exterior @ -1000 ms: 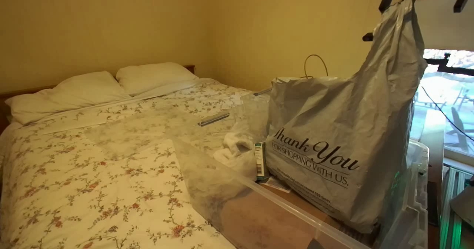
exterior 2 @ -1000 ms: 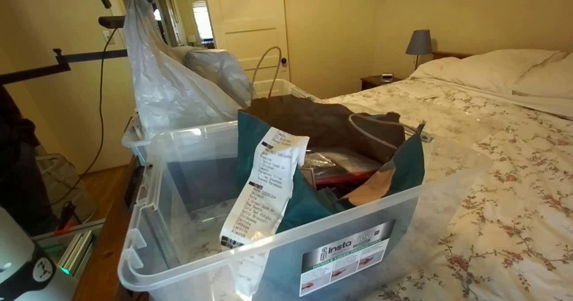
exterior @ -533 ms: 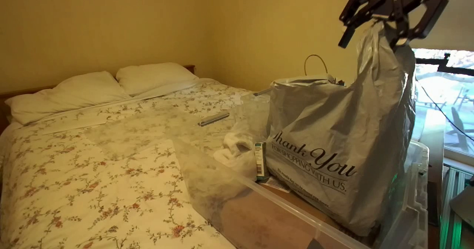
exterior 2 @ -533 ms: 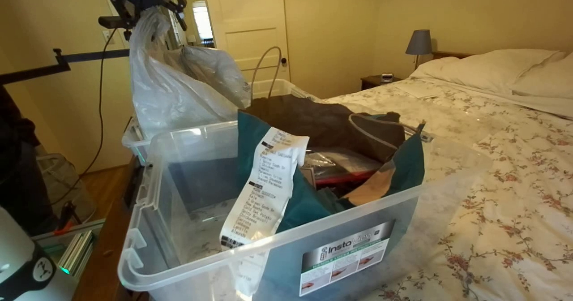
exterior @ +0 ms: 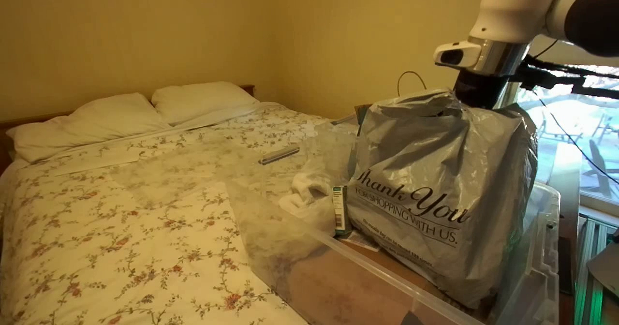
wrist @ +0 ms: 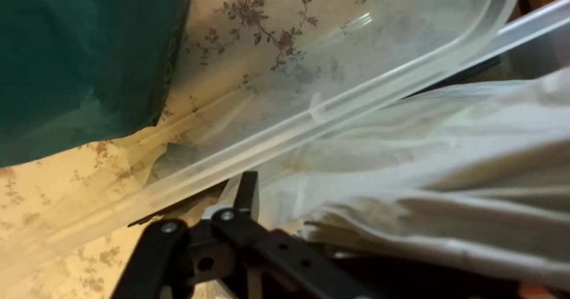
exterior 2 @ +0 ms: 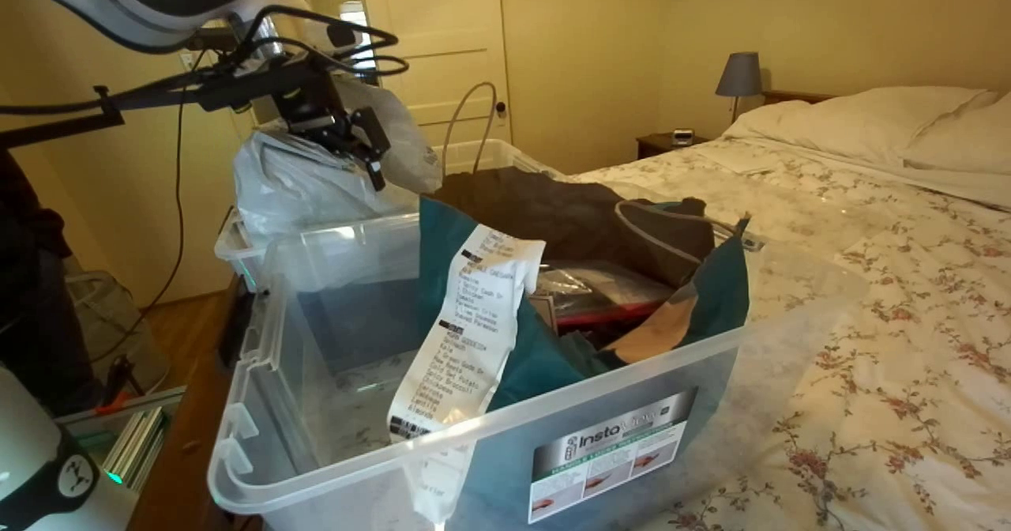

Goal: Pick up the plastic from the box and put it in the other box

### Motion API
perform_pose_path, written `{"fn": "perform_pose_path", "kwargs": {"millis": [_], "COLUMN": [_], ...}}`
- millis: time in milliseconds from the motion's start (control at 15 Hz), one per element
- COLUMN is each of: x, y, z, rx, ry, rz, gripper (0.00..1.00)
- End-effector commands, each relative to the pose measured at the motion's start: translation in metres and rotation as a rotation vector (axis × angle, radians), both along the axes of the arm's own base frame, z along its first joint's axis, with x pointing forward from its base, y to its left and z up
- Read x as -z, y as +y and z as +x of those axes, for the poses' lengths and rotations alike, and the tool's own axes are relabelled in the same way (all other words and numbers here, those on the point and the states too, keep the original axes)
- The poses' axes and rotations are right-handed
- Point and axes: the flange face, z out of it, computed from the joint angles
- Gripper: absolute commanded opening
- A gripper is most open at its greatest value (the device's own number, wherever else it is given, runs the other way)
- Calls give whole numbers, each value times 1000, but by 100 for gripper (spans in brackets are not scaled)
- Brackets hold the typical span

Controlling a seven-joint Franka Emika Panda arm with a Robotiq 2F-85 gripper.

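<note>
while my white-and-black arm (exterior: 512,10) reaches down from the upper right in an exterior view, it ends behind the crumpled top of a large, crinkly grey-white plastic shopping bag (exterior: 430,165) with dark "thank you" script on its side. my black, jointed, two-fingered hand (exterior 2: 347,163) shows in an exterior view against the top of that bag; it is released, the fingers (wrist: 248,187) spread rather than clenched. in the wrist view just one of them shows, near a pale plastic rim (wrist: 267,145), with loose folds of the grey-white bag beside it; my second finger is hidden, and i cannot tell whether the bag touches it.

the shopping bag stands inside the larger, wide, clear-walled plastic bin with a whitish rim (exterior: 415,293), its top well above the walls. just beside that bin is the smaller clear, bluish-tinted plastic tub (exterior 2: 355,472), holding a dark teal paper bag (exterior 2: 545,373) with a long white printed receipt (exterior 2: 466,333) running down its side. a small white-and-green carton (exterior: 341,211) and a bundled white thing (exterior: 302,194) i cannot make out sit near the shopping bag, and a cream bedspread with reddish floral sprigs (exterior: 145,252) shows in both exterior views.
</note>
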Motion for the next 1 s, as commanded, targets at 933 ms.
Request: {"fn": "perform_pose_path", "kwargs": {"millis": [933], "x": [-153], "y": [3], "z": [-89], "rx": [-153], "ry": [-145], "rz": [575], "gripper": [100]}}
